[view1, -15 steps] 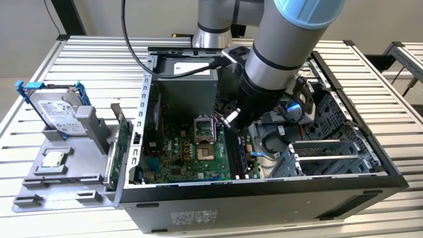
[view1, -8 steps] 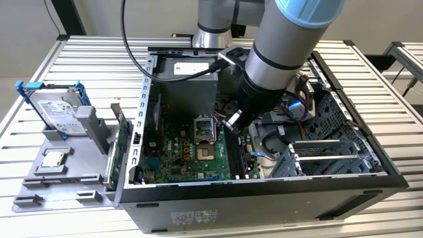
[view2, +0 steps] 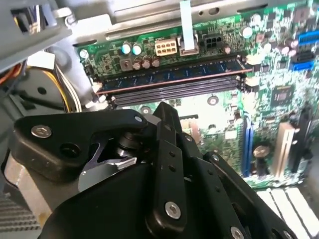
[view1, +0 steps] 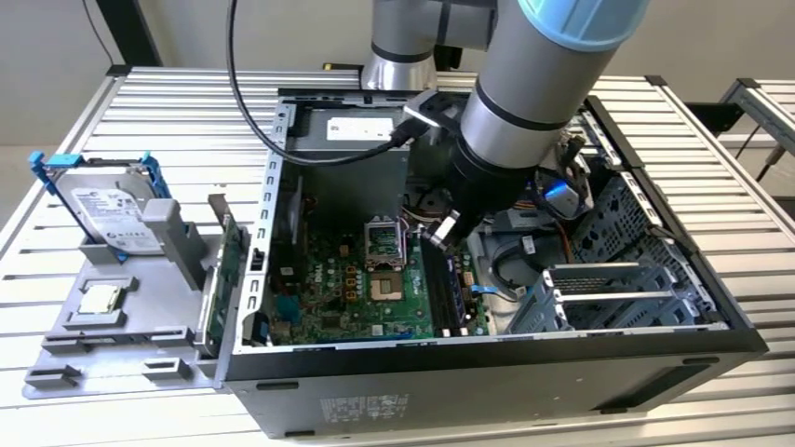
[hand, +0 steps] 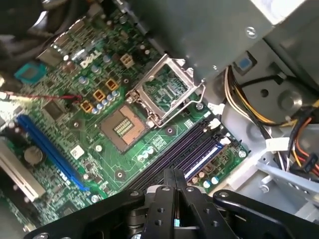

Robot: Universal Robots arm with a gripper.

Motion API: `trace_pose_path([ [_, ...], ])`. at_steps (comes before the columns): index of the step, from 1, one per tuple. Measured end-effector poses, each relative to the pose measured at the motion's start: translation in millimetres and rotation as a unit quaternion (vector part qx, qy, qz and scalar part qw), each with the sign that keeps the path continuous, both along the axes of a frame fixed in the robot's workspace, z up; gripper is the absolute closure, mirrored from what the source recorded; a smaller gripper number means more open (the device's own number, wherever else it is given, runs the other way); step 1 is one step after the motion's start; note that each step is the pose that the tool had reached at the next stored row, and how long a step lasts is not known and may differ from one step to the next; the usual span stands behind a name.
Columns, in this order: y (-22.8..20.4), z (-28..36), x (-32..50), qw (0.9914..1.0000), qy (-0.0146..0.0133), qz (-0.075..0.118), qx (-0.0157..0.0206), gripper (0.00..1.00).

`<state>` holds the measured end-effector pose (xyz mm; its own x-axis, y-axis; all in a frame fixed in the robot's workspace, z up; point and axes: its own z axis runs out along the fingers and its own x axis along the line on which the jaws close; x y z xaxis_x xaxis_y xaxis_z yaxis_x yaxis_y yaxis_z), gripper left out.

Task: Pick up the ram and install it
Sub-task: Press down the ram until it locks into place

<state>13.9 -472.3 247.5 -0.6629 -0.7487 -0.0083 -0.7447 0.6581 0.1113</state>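
The ram (view2: 169,75), a dark bluish stick with a row of black chips, lies seated in the outermost memory slot of the green motherboard (hand: 75,84). It also appears as a bluish strip (hand: 203,160) in the first wrist view. My gripper (view1: 441,235) hangs inside the open computer case, just above the memory slots. Both wrist views show the black fingers (hand: 169,186) pressed together with nothing between them. The gripper tip (view2: 164,107) stands over the empty slots beside the ram, apart from it.
The open processor socket (hand: 164,92) lies beside the slots. Cable bundles (hand: 259,104) and a drive cage (view1: 621,279) crowd the case. On the exterior view's left, a grey holder (view1: 137,326) carries a hard drive (view1: 112,214) and a small square chip (view1: 100,298). A green board (view1: 218,289) stands on edge by it.
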Motion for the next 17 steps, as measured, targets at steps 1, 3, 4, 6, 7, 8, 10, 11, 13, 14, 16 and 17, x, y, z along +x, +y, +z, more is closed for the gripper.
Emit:
trace_pose_path([
  [1,0.0,0.0,0.0,0.99996,-0.0018,0.009,0.0000,1.00],
  [3,0.0,-0.1,0.1,0.99961,-0.0052,0.027,0.0001,1.00],
  [4,0.0,-0.1,0.1,0.99930,-0.0067,0.037,0.0001,1.00],
  [6,0.0,-0.1,0.0,0.99846,-0.0094,0.055,0.0001,1.00],
  [7,0.0,-0.1,0.0,0.99791,-0.0108,0.064,0.0001,1.00],
  [8,0.0,-0.2,0.0,0.99728,-0.0121,0.073,0.0001,1.00],
  [10,0.0,-0.2,0.0,0.99578,-0.0147,0.091,0.0001,1.00],
  [11,0.0,-0.2,0.0,0.99485,-0.0161,0.100,0.0001,1.00],
  [13,0.0,-0.3,0.0,0.99285,-0.0185,0.118,0.0002,1.00],
  [14,0.0,-0.3,0.0,0.99173,-0.0192,0.127,0.0003,1.00],
  [16,0.0,-0.4,0.0,0.98918,-0.0204,0.145,0.0005,1.00],
  [17,0.0,-0.5,0.0,0.98785,-0.0209,0.154,0.0005,1.00],
])
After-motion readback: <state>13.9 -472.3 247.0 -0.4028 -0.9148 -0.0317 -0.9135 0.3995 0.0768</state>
